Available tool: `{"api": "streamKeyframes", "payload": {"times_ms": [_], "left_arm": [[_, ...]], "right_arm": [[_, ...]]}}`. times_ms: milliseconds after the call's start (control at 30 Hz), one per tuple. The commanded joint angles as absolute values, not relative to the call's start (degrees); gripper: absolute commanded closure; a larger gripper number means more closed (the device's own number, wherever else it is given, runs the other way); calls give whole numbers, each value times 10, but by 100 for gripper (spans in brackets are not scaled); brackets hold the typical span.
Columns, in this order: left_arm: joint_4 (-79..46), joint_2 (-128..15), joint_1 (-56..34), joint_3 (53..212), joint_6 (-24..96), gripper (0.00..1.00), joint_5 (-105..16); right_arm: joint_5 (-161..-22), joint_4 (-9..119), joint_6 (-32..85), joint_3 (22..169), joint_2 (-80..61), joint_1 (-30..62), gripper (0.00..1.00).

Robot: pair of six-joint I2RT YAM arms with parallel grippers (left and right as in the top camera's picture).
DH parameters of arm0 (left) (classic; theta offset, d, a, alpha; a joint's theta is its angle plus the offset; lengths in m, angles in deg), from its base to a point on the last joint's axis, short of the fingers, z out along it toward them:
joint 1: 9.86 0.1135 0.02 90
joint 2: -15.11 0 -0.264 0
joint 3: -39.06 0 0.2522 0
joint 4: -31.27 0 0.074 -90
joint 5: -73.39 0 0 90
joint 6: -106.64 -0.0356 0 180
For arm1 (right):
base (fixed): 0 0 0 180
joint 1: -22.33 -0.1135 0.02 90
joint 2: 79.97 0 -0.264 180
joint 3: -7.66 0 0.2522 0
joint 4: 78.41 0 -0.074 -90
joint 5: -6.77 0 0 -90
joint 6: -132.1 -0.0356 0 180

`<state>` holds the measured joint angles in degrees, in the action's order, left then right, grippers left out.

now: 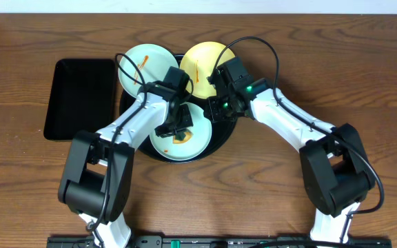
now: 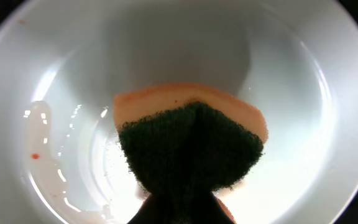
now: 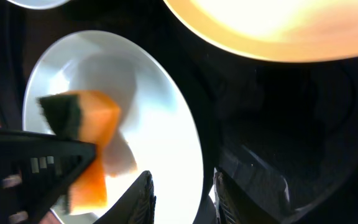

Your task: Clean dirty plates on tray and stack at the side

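Three plates sit on the round black tray [image 1: 220, 136]. The back-left pale blue-green plate [image 1: 143, 69] and the pale yellow plate [image 1: 204, 60] both carry orange streaks. My left gripper [image 1: 178, 127] is shut on an orange sponge with a green scouring side [image 2: 191, 149], pressed into the front blue-green plate [image 2: 303, 93]. Faint reddish smears and wet film remain on its left side. My right gripper [image 3: 182, 199] straddles that plate's rim [image 3: 188, 155], one finger over the inside and one outside, with a gap still showing between them.
A smaller black rectangular tray [image 1: 80, 96] lies on the wooden table, left of the round tray. The two arms meet over the round tray's middle. Bare wood lies in front of and to the right of the tray.
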<state>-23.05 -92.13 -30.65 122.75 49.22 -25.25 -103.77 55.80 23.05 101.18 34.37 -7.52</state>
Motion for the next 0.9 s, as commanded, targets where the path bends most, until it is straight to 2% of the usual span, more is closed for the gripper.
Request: {"api": "streamKeyframes", "payload": {"times_ms": [0,267,333,433,467,667,867], "left_arm": [[-234,-904,-305,1237,484,93,-255],[-233,-904,-305,1237,484,92,-265],[-231,-904,-305,1237,484,93,-265],[-225,-904,-305,1237,484,93,-264],[-225,-904,-305,1237,484,92,-259],[-263,-904,-305,1237,521,92,-162],[-279,-904,-305,1237,521,93,-155]], "right_arm": [[-1045,555,236,1019,370,-76,72],[-1057,553,222,1019,413,-86,75],[-1058,553,210,1019,420,-90,81],[-1056,555,196,1019,426,-93,98],[-1053,555,191,1019,426,-93,99],[-1040,553,172,1019,426,-92,99],[-1047,561,176,1019,424,-93,99]]}}
